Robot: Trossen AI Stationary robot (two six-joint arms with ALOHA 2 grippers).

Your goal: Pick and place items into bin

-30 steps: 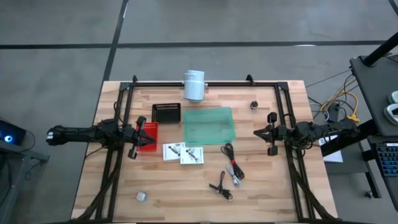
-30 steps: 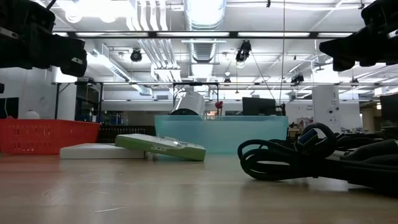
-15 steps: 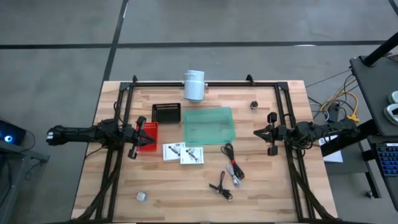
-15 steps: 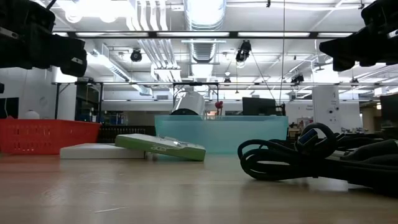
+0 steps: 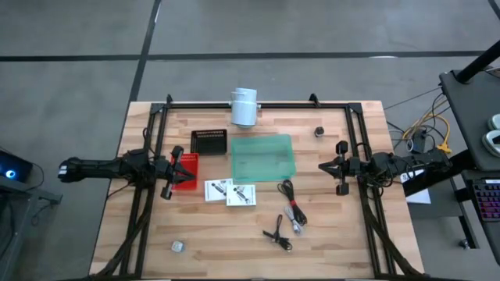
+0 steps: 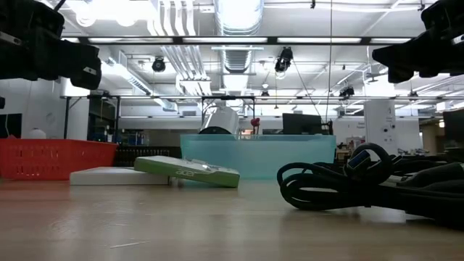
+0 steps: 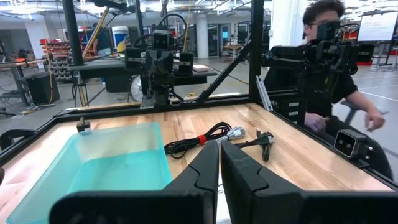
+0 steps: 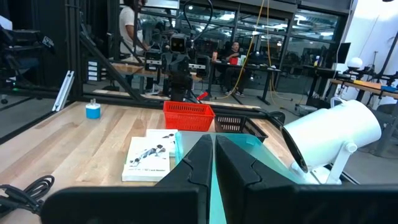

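Two white printed cards (image 5: pixel 219 190) (image 5: pixel 241 194) lie flat near the table's middle, one partly overlapping the other (image 6: pixel 187 171). Black cables (image 5: pixel 292 204) (image 5: pixel 278 232) lie coiled toward the near edge. A small white-and-blue bottle (image 5: pixel 178 247) sits near the near-left corner. A dark knob (image 5: pixel 319 131) rests far right. The teal bin (image 5: pixel 263 156) stands mid-table. My left gripper (image 5: pixel 173 172) hovers shut over the red basket, and the left wrist view shows its fingers together (image 7: pixel 219 168). My right gripper (image 5: pixel 337 168) hovers shut right of the bin (image 8: pixel 213 158).
A red basket (image 5: pixel 185 170) and a black basket (image 5: pixel 208 141) stand left of the bin. A white cylinder on a mount (image 5: pixel 244 107) sits at the far edge. Black frame rails run along both sides. A person (image 7: pixel 336 62) is beyond the table.
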